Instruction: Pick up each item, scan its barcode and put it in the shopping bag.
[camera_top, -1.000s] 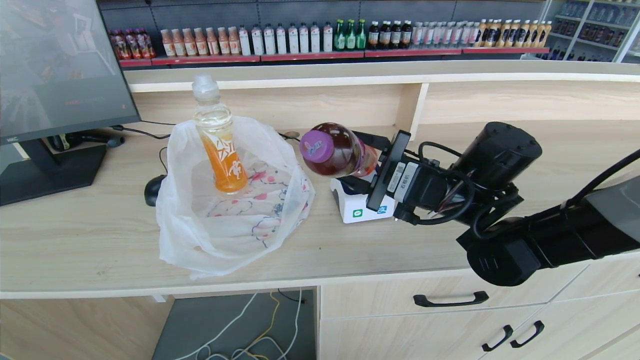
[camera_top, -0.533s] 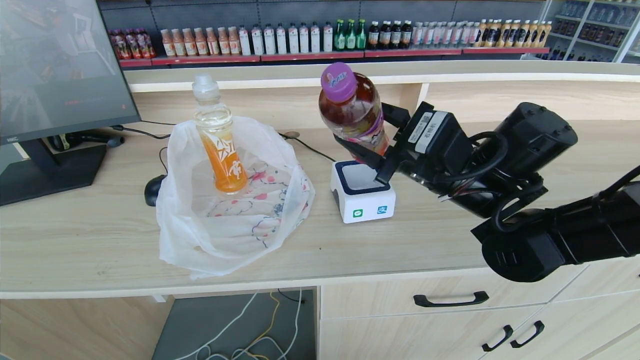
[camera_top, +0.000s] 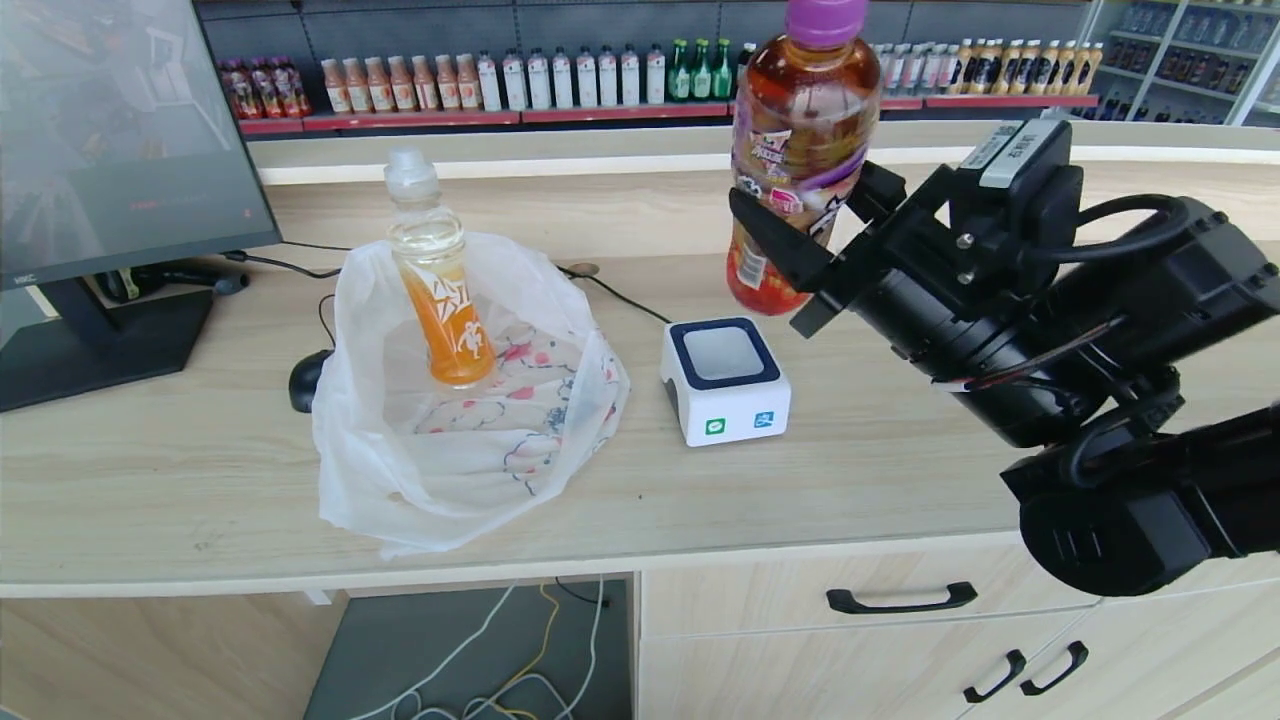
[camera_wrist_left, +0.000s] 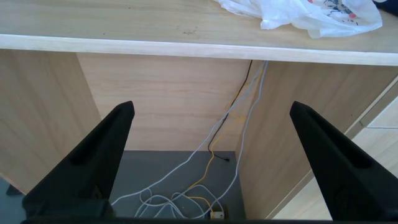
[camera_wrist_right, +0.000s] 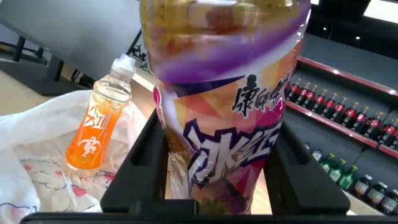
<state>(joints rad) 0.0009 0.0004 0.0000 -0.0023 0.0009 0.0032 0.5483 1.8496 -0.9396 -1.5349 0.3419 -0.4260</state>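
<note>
Head view: tea bottle in right jaws; left wrist: dangling cables.

The right arm is matte black, built of thick rounded cylinders. Black cables loop over its wrist, with thin reddish wires beneath. A boxy block carries white labels, and small silver screws dot the mount. The left fingers are plain black wedges.

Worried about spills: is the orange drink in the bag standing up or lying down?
Upright: the orange bottle stands in the shopping bag, cap on top.
</note>
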